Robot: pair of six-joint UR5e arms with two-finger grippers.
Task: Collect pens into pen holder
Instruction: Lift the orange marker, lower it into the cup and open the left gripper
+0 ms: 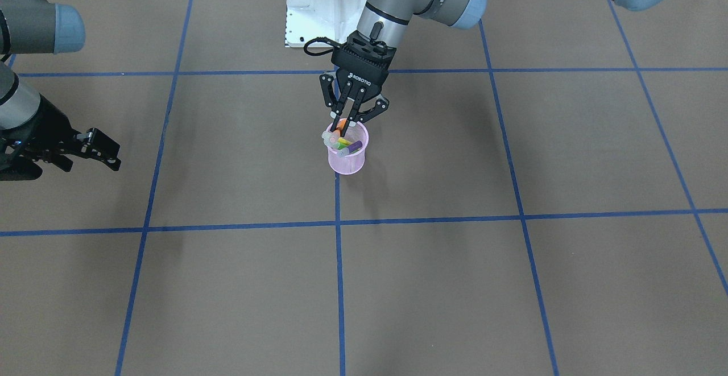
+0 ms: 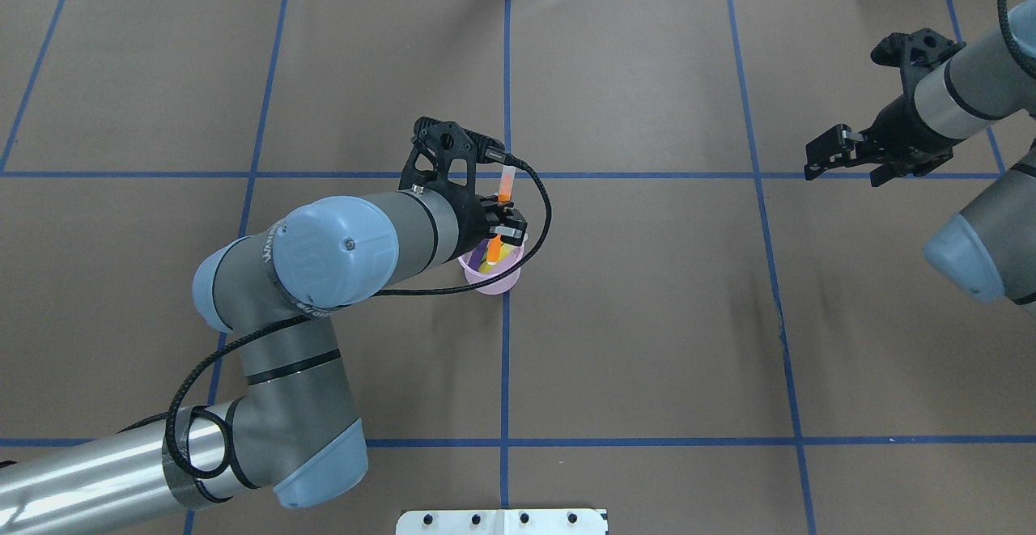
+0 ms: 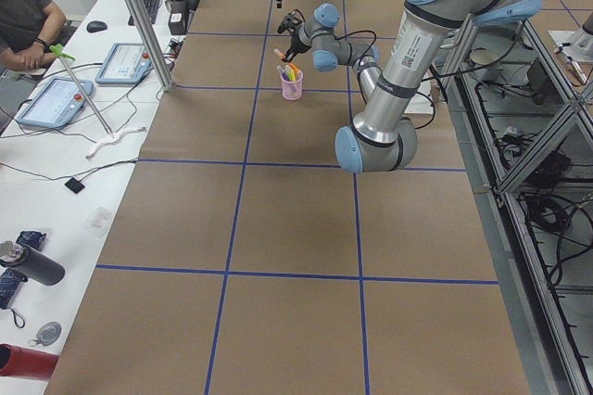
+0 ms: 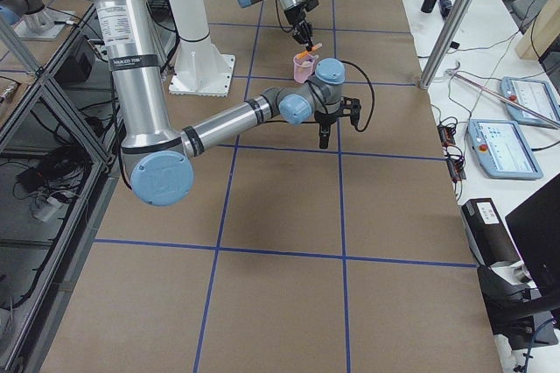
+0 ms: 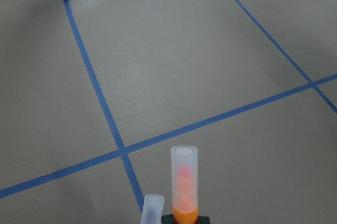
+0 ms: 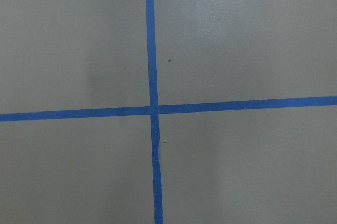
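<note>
Orange pen (image 5: 184, 182): nearest the left wrist lens, cap up, clamped low on its barrel by left tool (image 1: 346, 124). Strongly tilted. Lower end appears to dip into holder (image 1: 347, 160), cap well above the rim. Not yet let go.

Other pens (image 1: 348, 146): purple, green, yellow. All inside holder, lying aslant across one another. One whitish cap shows just beside the orange pen in the wrist view.

Holder: pink mesh cup, upright, standing on a blue tape line (image 1: 339, 262) near the middle of the worktop (image 1: 512, 296).

Left tool: directly over holder, its tips near the rim; whether they touch it cannot be told.

Right tool (image 2: 830, 154): well apart, at the worktop's side, nothing seen in it; wide open.

White base plate (image 1: 318, 17): beyond the holder, on the robot's side.

Risks, as judged:
- Holder is crowded, so the orange pen may lodge on the slanted pens, sit high, and tip out over the rim on release.
- Holder looks light, so a finger catching the rim on withdrawal could drag or topple it and spill all four.
- A pen clinging to a pad would be lifted out again.
</note>
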